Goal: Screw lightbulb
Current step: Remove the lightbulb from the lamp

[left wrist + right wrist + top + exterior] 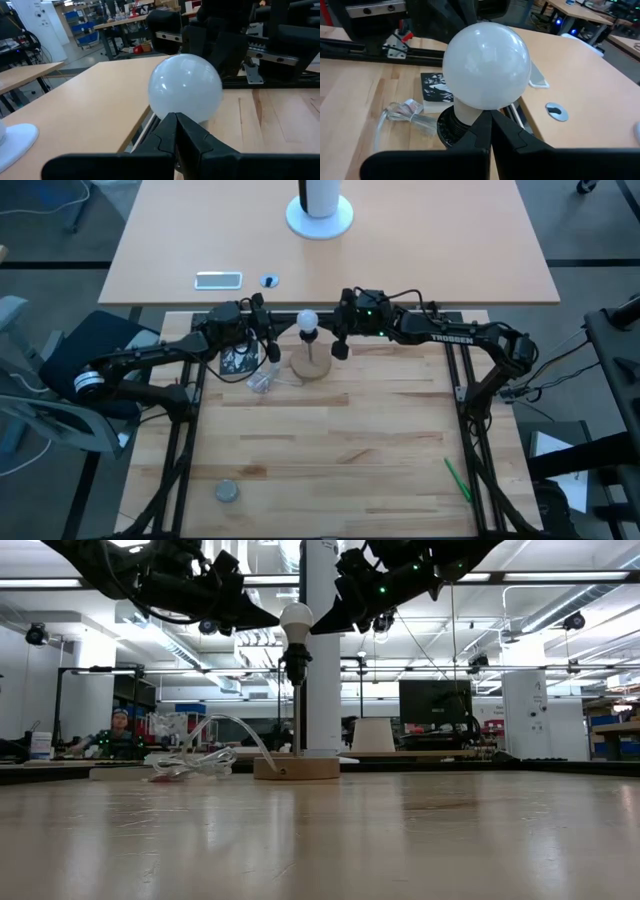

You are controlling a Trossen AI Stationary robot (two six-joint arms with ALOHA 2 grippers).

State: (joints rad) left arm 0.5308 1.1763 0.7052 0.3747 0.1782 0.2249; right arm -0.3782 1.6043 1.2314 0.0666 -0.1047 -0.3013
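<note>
My left gripper and right gripper flank the white frosted glass lightbulb, fingers pinched narrow, empty. It sits in the black socket above the round wooden base. Light, slick, fragile: I'd grip the globe's widest part gently.

White lightbulb, tan wood base

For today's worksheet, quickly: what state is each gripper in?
Left gripper: shut, empty, beside the lightbulb.
Right gripper: shut, empty, beside the lightbulb.
</note>
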